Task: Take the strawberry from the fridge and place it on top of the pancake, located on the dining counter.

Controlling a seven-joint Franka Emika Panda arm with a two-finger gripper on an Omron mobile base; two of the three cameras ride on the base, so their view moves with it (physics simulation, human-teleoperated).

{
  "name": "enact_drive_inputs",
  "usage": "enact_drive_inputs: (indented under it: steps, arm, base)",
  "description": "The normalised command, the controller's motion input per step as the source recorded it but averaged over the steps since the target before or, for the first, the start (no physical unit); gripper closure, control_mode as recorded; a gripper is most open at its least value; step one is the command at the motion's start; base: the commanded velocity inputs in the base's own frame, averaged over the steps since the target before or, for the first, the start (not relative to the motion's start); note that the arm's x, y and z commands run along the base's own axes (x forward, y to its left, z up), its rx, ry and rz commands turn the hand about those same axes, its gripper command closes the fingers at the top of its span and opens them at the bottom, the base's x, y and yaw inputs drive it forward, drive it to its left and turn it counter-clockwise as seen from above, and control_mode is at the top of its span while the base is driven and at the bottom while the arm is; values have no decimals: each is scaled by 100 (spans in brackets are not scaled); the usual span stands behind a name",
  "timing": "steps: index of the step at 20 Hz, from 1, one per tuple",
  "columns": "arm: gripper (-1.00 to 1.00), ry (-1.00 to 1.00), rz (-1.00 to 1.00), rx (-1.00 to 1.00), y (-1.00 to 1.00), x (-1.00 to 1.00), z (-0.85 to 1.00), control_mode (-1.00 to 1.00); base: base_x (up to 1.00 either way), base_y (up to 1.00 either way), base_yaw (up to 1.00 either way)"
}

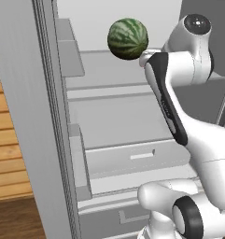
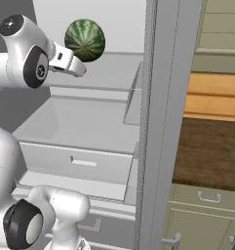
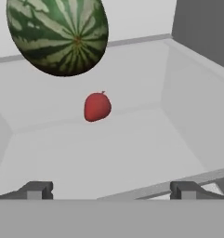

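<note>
The fridge (image 1: 25,116) stands open, its pale shelves (image 1: 114,121) in front of me. In the hand view the strawberry (image 3: 97,106), small and red, lies on a white shelf floor (image 3: 132,148) a little ahead of my gripper (image 3: 112,189). The gripper is open, its two dark fingertips (image 3: 36,189) wide apart with nothing between them. My hand (image 2: 68,62) reaches into the upper fridge compartment, just below the watermelon (image 2: 85,40). The pancake is out of view.
A big green striped watermelon (image 3: 57,35) sits close behind and to the left of the strawberry. Shelf walls (image 3: 192,102) close in on the right. Past the fridge door edge (image 2: 163,122) a dark brown wooden top (image 2: 206,151) lies over green-grey cabinets (image 2: 202,219).
</note>
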Motion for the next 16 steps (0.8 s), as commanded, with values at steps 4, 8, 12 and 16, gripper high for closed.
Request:
enact_drive_inputs:
  steps: [4,8,12,16]
  arm:
    - [-100,1,0,0,0,44,-8,-100]
    - [-100,2,0,0,-4,38,0,-100]
    - [-100,6,0,0,-2,31,-3,-100]
    - [-100,8,0,0,0,34,-8,-100]
  base:
    - [0,0,0]
    - [0,0,0]
    - [0,0,0]
    - [0,0,0]
